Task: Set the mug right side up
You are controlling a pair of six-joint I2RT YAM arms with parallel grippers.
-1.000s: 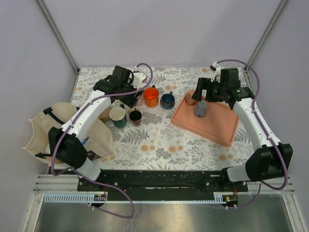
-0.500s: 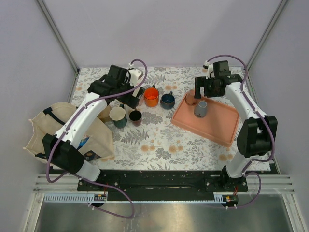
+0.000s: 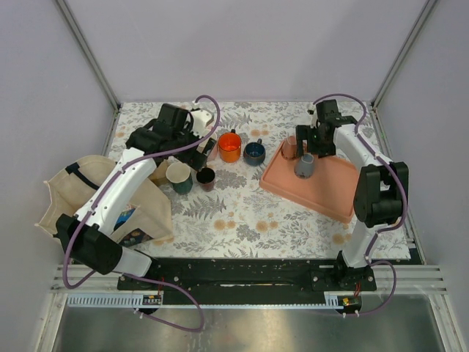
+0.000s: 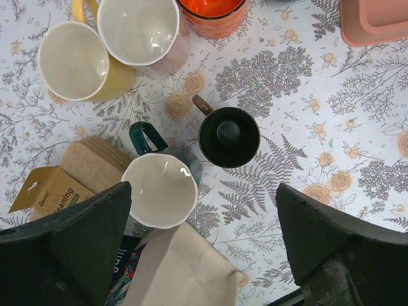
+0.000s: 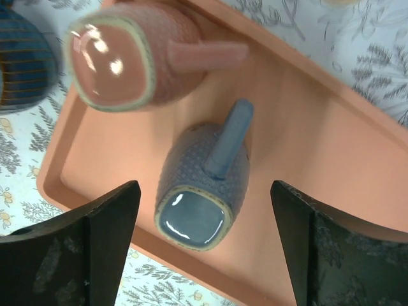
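Two mugs stand upside down on the salmon tray [image 3: 330,192]: a grey-blue mug [image 3: 304,166] and a pink mug [image 3: 290,147]. In the right wrist view the grey-blue mug [image 5: 201,185] shows its glazed base and handle, with the pink mug [image 5: 121,60] beyond it. My right gripper [image 3: 308,144] is open and empty, hovering above the grey-blue mug, which lies between its fingers in the right wrist view [image 5: 204,197]. My left gripper [image 3: 190,147] is open and empty above the upright cups; in the left wrist view [image 4: 203,191] it touches nothing.
Upright cups stand at the left middle: orange mug [image 3: 230,146], dark blue cup [image 3: 254,152], black cup [image 4: 228,136], teal mug [image 4: 160,190], yellow mug [image 4: 76,60], white mug [image 4: 140,29]. A beige cloth bag [image 3: 95,198] lies at the left edge, with a cardboard box [image 4: 48,191] beside it.
The right arm has shifted left, with its gripper staying over the tray's mugs. The left arm has shifted a little left. Both grippers stay open, and no mug has moved.
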